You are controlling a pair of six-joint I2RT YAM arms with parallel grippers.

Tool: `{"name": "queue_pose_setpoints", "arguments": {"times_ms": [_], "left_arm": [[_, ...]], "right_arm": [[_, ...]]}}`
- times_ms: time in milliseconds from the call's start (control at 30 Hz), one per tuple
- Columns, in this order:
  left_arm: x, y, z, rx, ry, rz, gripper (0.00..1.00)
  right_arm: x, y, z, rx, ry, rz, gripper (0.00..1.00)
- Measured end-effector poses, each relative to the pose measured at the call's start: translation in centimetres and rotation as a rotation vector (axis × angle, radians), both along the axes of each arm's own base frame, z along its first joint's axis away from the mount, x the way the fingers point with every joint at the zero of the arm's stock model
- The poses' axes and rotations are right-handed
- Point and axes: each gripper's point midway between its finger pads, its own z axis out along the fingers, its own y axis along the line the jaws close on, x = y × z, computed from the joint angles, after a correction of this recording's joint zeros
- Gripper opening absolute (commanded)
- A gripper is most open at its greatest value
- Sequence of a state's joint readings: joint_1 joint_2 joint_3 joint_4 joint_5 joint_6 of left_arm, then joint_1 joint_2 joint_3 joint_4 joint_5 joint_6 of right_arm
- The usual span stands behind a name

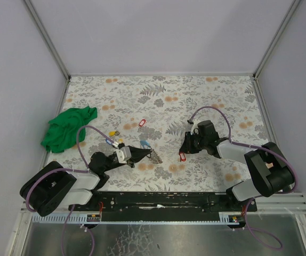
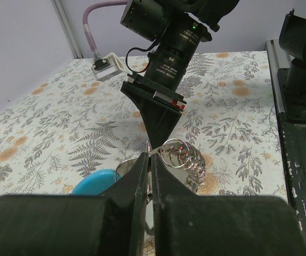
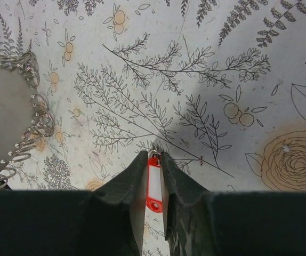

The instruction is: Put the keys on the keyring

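Observation:
My left gripper point(image 1: 149, 154) is shut on the thin metal of the keyring point(image 2: 117, 172) well above the table; its light-blue arc point(image 2: 91, 183) shows left of the fingers and in the top view point(image 1: 144, 143). A bunch of small silver rings point(image 2: 186, 157) hangs at the fingertips. My right gripper point(image 1: 183, 151) is closing on a red-tagged key point(image 3: 153, 181), tag between the fingers, tip close to the table. It points at the left gripper, a short gap away. Loose keys lie behind: a red tag point(image 1: 141, 124) and yellow and blue tags point(image 1: 113, 136).
A green cloth point(image 1: 67, 128) lies bunched at the left edge of the floral table cover point(image 1: 206, 101). Purple cables loop over both arms. Grey walls close the table at the back and sides. A black rail point(image 1: 163, 201) runs along the near edge.

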State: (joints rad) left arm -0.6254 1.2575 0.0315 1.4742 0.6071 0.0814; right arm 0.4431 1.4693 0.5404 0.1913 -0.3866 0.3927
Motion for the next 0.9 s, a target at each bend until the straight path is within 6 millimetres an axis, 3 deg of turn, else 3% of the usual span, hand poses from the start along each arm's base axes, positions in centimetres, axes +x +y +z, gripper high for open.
{"name": "queue_pose_setpoints", "arguments": {"times_ms": [333, 667, 900], "left_arm": [[0.0, 0.0, 0.0, 0.000, 0.001, 0.000, 0.00], [0.0, 0.0, 0.0, -0.001, -0.001, -0.001, 0.00], [-0.4, -0.2, 0.0, 0.004, -0.017, -0.026, 0.00]], "right_arm": [[-0.3, 0.1, -0.4, 0.002, 0.020, 0.010, 0.18], [-0.6, 0.1, -0.6, -0.015, 0.035, 0.040, 0.00], [-0.9, -0.4, 1.5, -0.053, -0.063, 0.129, 0.00]]}}
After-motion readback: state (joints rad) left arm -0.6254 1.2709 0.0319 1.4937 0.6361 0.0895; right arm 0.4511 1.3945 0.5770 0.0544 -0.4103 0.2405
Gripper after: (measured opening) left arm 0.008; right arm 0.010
